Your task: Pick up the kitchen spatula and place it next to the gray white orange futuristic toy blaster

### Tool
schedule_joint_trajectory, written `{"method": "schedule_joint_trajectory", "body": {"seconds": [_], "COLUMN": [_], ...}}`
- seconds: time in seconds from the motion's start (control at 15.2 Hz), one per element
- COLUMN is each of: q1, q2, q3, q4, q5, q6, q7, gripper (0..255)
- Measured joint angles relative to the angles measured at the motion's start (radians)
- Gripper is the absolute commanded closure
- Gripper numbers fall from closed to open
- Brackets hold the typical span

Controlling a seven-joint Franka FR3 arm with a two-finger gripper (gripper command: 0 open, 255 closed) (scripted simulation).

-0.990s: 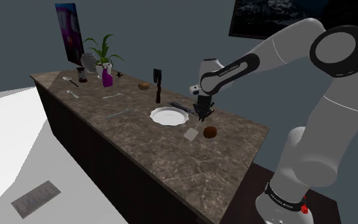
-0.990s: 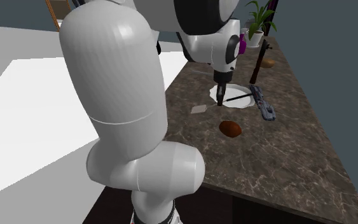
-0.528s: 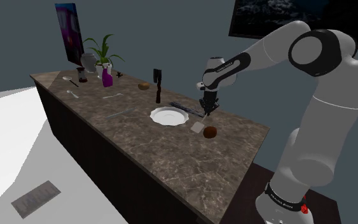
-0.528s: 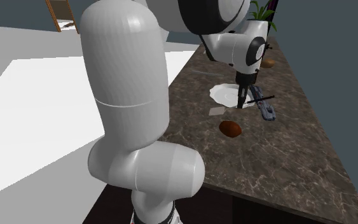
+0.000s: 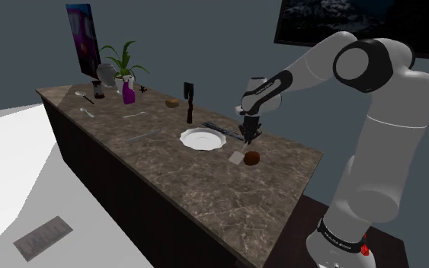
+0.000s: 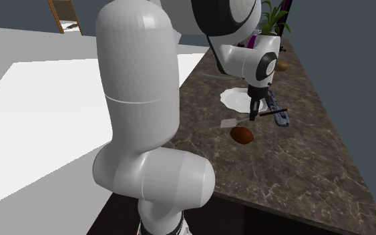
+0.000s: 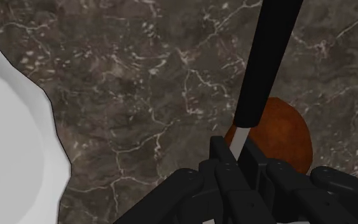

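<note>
My gripper (image 5: 248, 138) (image 6: 252, 117) (image 7: 235, 158) is shut on the kitchen spatula, low over the dark marble counter (image 5: 167, 171). Its pale flat blade (image 5: 236, 157) (image 6: 228, 123) hangs just above the counter, and the black handle (image 6: 274, 111) (image 7: 270, 57) sticks out past the fingers. The thin light neck (image 7: 235, 144) is clasped between the fingers. The grey toy blaster (image 6: 279, 115) (image 5: 217, 127) lies on the counter beside the white plate (image 5: 202, 138) (image 6: 236, 98) (image 7: 9, 146), under the handle's tip in the second exterior view.
A brown round object (image 5: 252, 157) (image 6: 242, 135) (image 7: 287, 136) lies just beside the gripper. Farther along stand a black upright cleaver (image 5: 188, 101), a purple bottle (image 5: 128, 94), a potted plant (image 5: 123, 62) and scattered cutlery (image 5: 138, 138). The counter's front edge drops to the floor.
The arm has carried the spatula toward the second exterior view's right, off the plate's rim and closer to the blaster and the brown object. The grip stayed shut.
</note>
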State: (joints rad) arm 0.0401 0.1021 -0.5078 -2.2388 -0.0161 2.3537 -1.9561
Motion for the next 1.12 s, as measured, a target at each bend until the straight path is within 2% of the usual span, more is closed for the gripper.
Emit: {"method": "schedule_joint_trajectory", "body": {"seconds": [1.12], "q1": [-0.031], "q2": [0.164], "q3": [0.039], "q4": [-0.036], "q5": [0.119], "q6": [0.186], "q7": [-0.074], "gripper": [255]}}
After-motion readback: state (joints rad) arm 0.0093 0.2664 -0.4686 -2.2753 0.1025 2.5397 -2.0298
